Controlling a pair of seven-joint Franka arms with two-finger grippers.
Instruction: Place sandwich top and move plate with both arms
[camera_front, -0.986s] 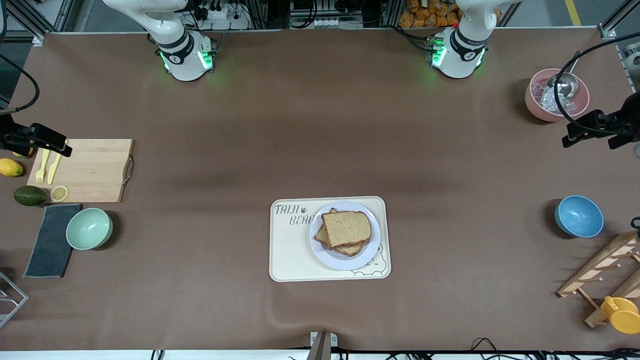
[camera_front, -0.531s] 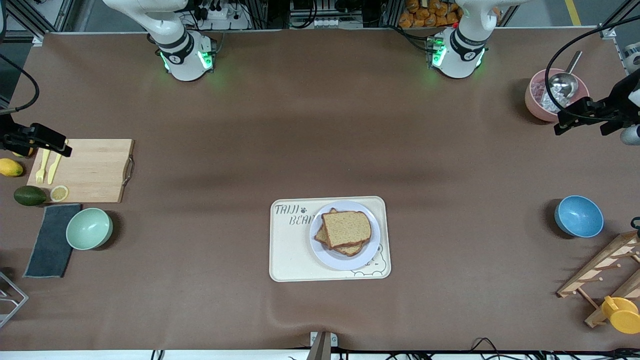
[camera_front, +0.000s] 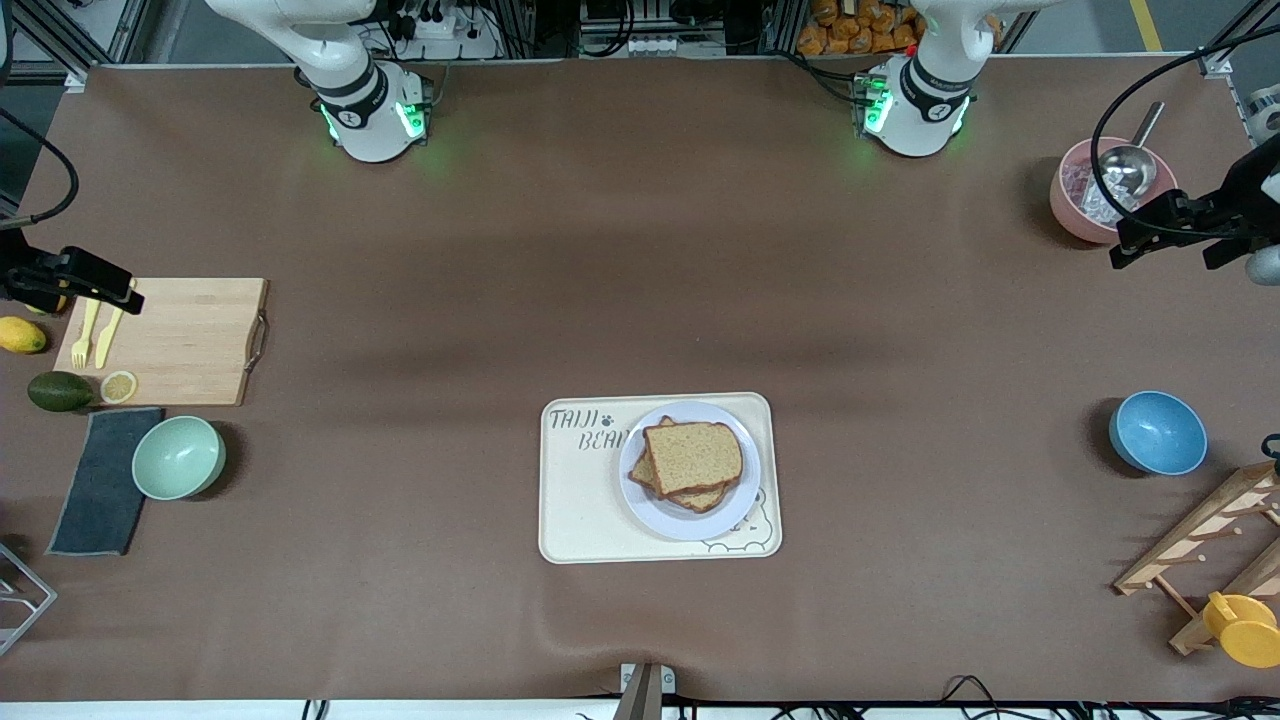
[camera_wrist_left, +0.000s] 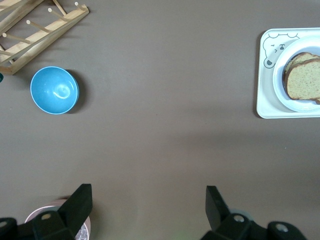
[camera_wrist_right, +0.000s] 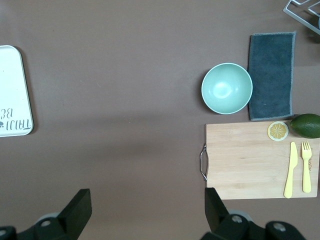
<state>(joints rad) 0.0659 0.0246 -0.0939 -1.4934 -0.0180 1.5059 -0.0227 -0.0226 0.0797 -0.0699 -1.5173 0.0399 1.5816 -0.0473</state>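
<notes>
Both claws were wide and empty: left gripper (camera_front: 1130, 248) at the frame's right edge by the pink bowl (camera_front: 1082, 208), right gripper (camera_front: 125, 297) at left edge over the cutting board (camera_front: 185, 340). Plate (camera_front: 728, 512) with the sandwich top (camera_front: 693, 457) sat on the tray (camera_front: 580, 500) at lower centre, roughly midway between them; neither arm was clearly nearer.

Readable only on the cream tray (camera_front: 585, 500): grey lettering "TAIJI" with a paw print after it, and below that "BEA", cut off by the plate (camera_front: 735, 512). Seen again in the right wrist view, sideways at the tray's edge (camera_wrist_right: 12, 90), as "TAIJI" and "BE". No other text, number or brand legible anywhere.
</notes>
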